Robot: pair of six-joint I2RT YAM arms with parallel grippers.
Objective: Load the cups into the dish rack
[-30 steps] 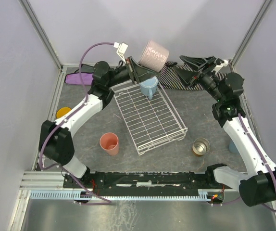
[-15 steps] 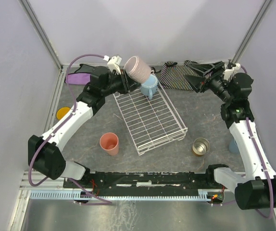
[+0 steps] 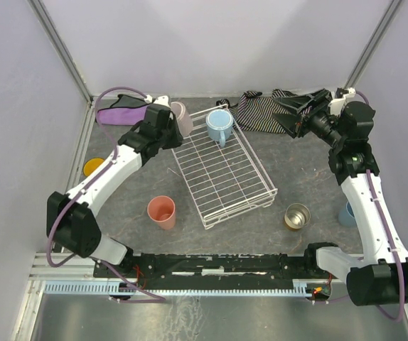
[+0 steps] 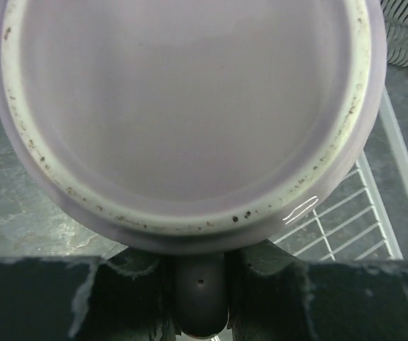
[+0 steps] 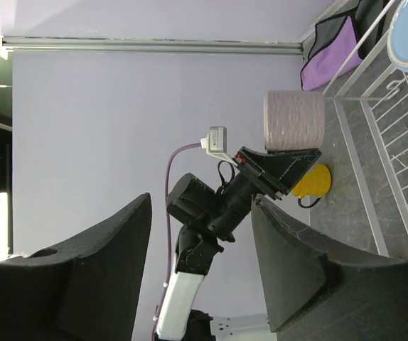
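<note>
A: What has the left gripper (image 3: 167,123)?
B: From above, it is closed on the pale pink mug (image 3: 181,117) at the far left corner of the dish rack (image 3: 222,174); its wrist camera shows only the mug's round end
A: And the right gripper (image 3: 281,116)?
B: Partly open, empty, above the striped cloth (image 3: 257,112)

- left arm (image 3: 111,174) and right arm (image 3: 371,206): white plastic shells, chunky black joints
- thin purple cable (image 3: 119,90) loops along each, with a white plug (image 5: 217,138) on the left one
- right gripper (image 3: 286,115) has fat matte-black wedge fingers (image 5: 97,277)
- long black base rail (image 3: 218,266) across the front
</note>
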